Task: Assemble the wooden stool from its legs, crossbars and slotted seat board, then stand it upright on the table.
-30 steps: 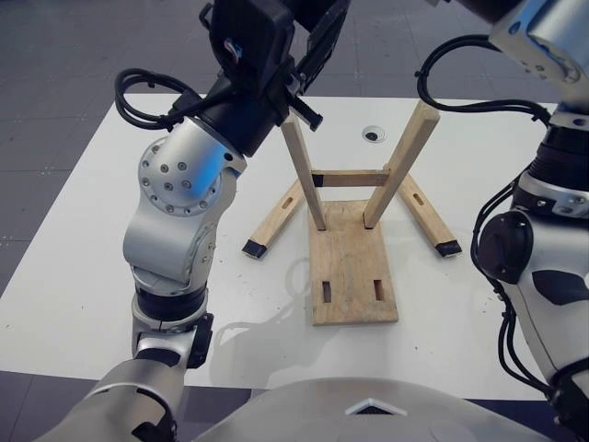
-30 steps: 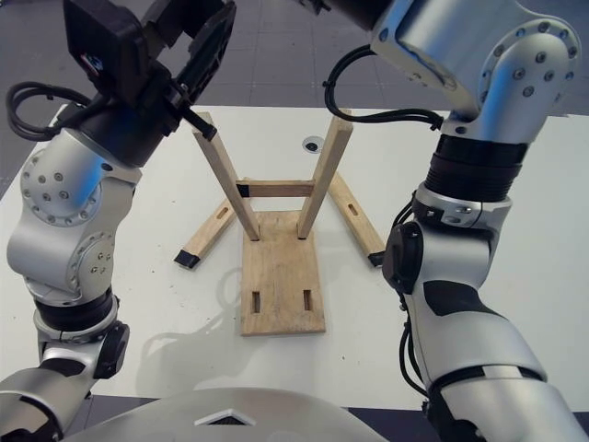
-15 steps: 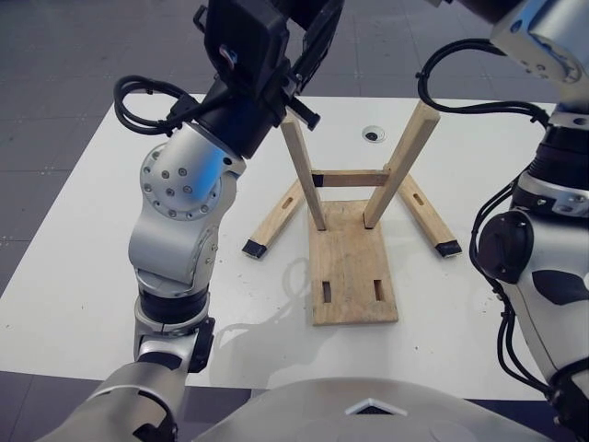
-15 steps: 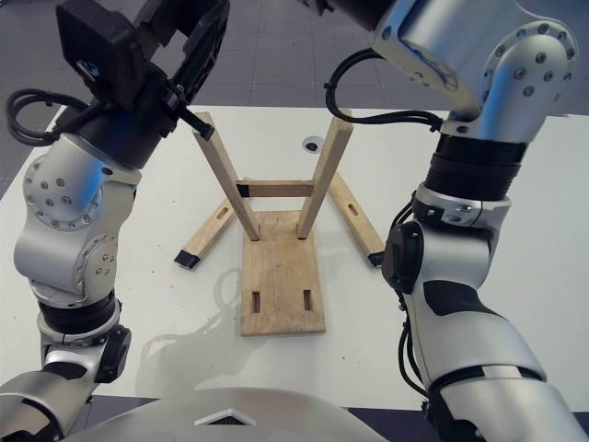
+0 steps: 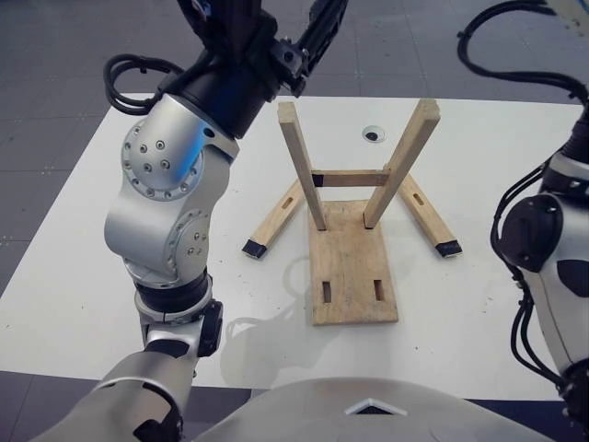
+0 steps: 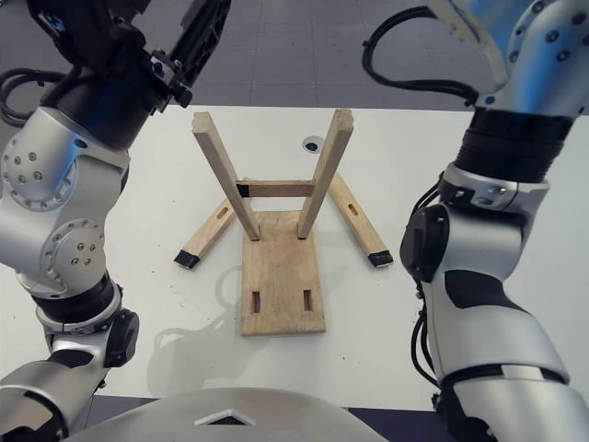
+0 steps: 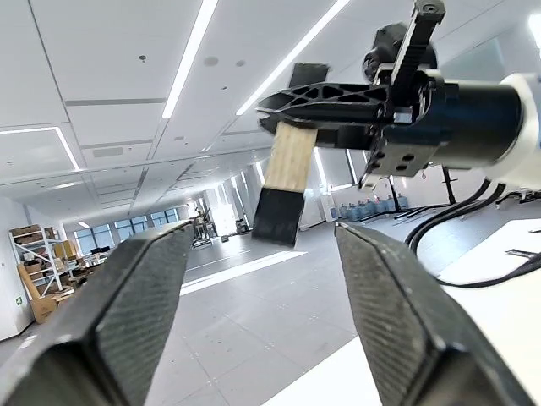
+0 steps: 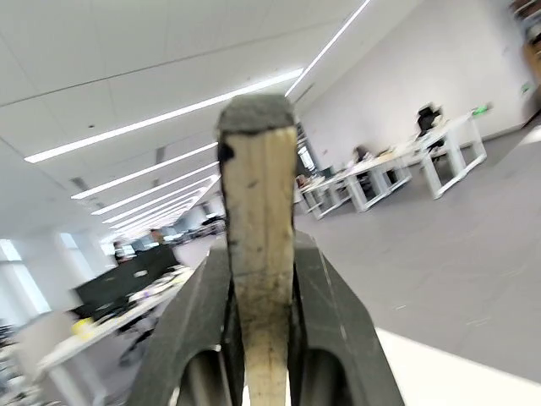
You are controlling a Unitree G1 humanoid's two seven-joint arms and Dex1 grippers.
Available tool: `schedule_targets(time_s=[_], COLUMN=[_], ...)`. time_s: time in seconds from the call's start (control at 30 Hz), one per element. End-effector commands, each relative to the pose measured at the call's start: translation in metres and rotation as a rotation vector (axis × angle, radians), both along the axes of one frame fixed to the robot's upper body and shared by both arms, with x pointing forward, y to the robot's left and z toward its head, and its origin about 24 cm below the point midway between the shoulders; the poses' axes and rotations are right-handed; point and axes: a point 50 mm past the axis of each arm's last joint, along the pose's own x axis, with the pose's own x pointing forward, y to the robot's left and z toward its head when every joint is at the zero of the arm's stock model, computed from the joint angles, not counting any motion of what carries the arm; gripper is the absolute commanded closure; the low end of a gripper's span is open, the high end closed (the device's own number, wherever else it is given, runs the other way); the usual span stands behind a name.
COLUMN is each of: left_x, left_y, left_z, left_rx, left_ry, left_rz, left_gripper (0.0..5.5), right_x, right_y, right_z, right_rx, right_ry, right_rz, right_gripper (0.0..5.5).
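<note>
The slotted seat board (image 5: pixel 353 264) lies flat on the white table (image 5: pixel 83 230). Two legs (image 5: pixel 301 166) (image 5: pixel 401 161) stand in its far slots, joined by a crossbar (image 5: pixel 350 178). On either side of them two slotted legs with black caps (image 5: pixel 274 219) (image 5: pixel 430 216) lie splayed on the table. My left gripper (image 7: pixel 262 238) is open, held high above the table's far left. Seen from it, my right gripper (image 7: pixel 338 97) is shut on a wooden piece with a black end cap (image 7: pixel 286 165), also high in the air. The right wrist view shows that piece (image 8: pixel 262 194) clamped between the fingers (image 8: pixel 199 313).
A small round hole (image 5: pixel 373 134) sits in the table behind the stool. Bare table stretches left of the board and toward the near edge (image 5: pixel 92 364). My raised left arm (image 5: pixel 170 184) hangs over the table's left half.
Both arms have risen. The left gripper has lifted up and away from the top of the left standing leg. The right arm has climbed toward the top of the view.
</note>
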Motion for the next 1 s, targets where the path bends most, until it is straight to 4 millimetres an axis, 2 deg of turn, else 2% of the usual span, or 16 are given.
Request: schedule_targets(time_s=[0.03,0.07,0.1,0.17,0.2,0.23,0.3,0.33,0.4,0.57,0.77,1.0], left_x=[0.005,0.007,0.008,0.014,0.015,0.017,0.017,0.018,0.019,0.022,0.025,0.029], left_y=[0.030,0.046,0.055,0.087,0.095,0.110,0.125,0.127,0.126,0.122,0.113,0.110], left_z=[0.029,0.035,0.037,0.035,0.034,0.025,0.011,0.005,0.000,-0.009,-0.021,-0.023], left_rx=[-0.071,-0.105,-0.126,-0.159,-0.164,-0.161,-0.149,-0.140,-0.132,-0.102,-0.095,-0.089], left_ry=[-0.081,-0.084,-0.081,-0.031,-0.017,0.023,0.081,0.105,0.124,0.160,0.197,0.206], left_rz=[0.201,0.293,0.346,0.536,0.578,0.668,0.765,0.786,0.789,0.777,0.740,0.714], left_gripper=[1.89,1.83,1.82,1.82,1.82,1.82,1.82,1.82,1.82,1.82,1.82,1.82], right_x=[0.005,0.002,0.000,-0.009,-0.012,-0.016,-0.022,-0.025,-0.028,-0.031,-0.028,-0.022], right_y=[-0.071,-0.084,-0.089,-0.101,-0.104,-0.105,-0.101,-0.098,-0.092,-0.084,-0.076,-0.070], right_z=[0.005,-0.010,-0.022,-0.059,-0.067,-0.087,-0.121,-0.138,-0.158,-0.198,-0.233,-0.252], right_rx=[-0.241,-0.322,-0.364,-0.464,-0.485,-0.500,-0.511,-0.518,-0.527,-0.547,-0.572,-0.578], right_ry=[-0.171,-0.161,-0.145,-0.077,-0.064,-0.012,0.073,0.113,0.158,0.257,0.304,0.310], right_rz=[-0.517,-0.590,-0.607,-0.642,-0.649,-0.642,-0.613,-0.589,-0.559,-0.508,-0.487,-0.485], right_gripper=[5.10,5.10,5.10,5.10,5.10,5.10,5.10,5.10,5.10,5.10,5.10,5.10])
